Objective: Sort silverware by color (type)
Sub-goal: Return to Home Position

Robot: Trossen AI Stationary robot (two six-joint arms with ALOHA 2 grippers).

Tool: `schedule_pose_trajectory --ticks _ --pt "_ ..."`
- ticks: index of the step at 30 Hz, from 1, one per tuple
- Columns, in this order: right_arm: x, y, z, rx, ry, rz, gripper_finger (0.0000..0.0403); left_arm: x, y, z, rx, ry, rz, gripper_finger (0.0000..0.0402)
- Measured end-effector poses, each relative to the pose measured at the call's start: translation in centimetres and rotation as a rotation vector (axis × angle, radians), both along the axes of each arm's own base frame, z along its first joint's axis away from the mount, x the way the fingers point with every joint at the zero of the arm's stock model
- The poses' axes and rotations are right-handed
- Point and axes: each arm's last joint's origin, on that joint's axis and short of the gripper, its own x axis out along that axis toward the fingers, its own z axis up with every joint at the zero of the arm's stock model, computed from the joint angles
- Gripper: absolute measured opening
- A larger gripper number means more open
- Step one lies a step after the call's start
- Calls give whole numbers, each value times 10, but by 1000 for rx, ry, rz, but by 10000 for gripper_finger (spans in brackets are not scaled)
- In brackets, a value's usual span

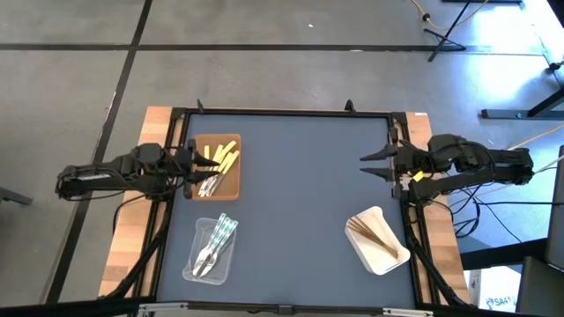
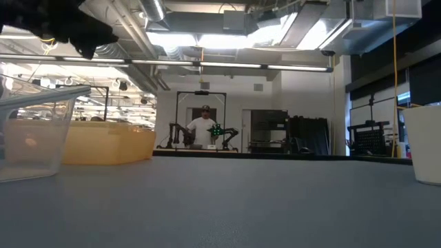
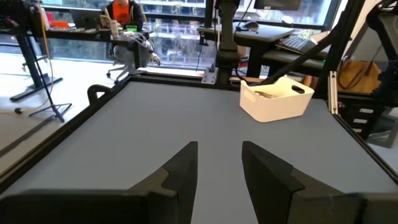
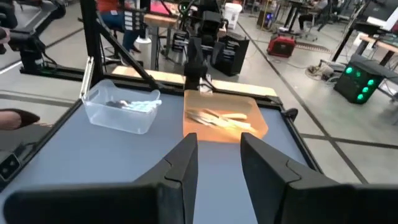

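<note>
A brown tray (image 1: 231, 185) holds pale yellow utensils (image 1: 226, 158) with silvery metal ends. Nearer the table's front, a clear tray (image 1: 196, 264) holds silvery utensils (image 1: 217, 238) with teal-and-white handles. On the right, a white tray (image 1: 388, 255) holds tan wooden utensils (image 1: 373, 231). My left gripper (image 1: 196, 165) hovers at the brown tray's left edge, open and empty; its wrist view shows the fingers (image 3: 186, 165) apart. My right gripper (image 1: 368, 165) is at the table's right side, open and empty, facing the clear tray (image 4: 121, 107) and brown tray (image 4: 224, 119).
The grey table top (image 1: 300, 194) lies bare between the trays, bounded by a black frame (image 1: 282, 113). In the low view the clear tray (image 2: 34, 131) and brown tray (image 2: 103, 141) stand at left and the white tray (image 2: 424, 141) at right. A person (image 2: 204, 127) stands far behind.
</note>
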Motion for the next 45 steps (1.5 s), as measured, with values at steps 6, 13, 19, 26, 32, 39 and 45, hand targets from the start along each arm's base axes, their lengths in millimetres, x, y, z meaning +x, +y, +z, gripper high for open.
schedule_pose_trajectory --ticks 6,13,19,26,32,39,45 --pt "4 0 -15 -1 4 -1 111 -7 -1 -18 6 -50 0 119" --pt "3 0 -49 15 -31 -5 111 -12 -2 -34 13 -97 0 119" --pt "-12 -2 -72 53 -101 -24 111 -10 -1 -50 15 -113 0 119" --pt "-29 -5 -96 81 -207 -43 111 -3 0 -67 36 -153 -4 119" --pt "-40 -6 -113 115 -296 -42 111 0 0 -74 40 -185 -5 119" --pt "-44 -6 -134 127 -325 -41 111 0 -2 -73 41 -192 -57 119" --pt "-36 -6 -151 147 -314 -51 111 0 -2 -73 41 -193 -76 119"
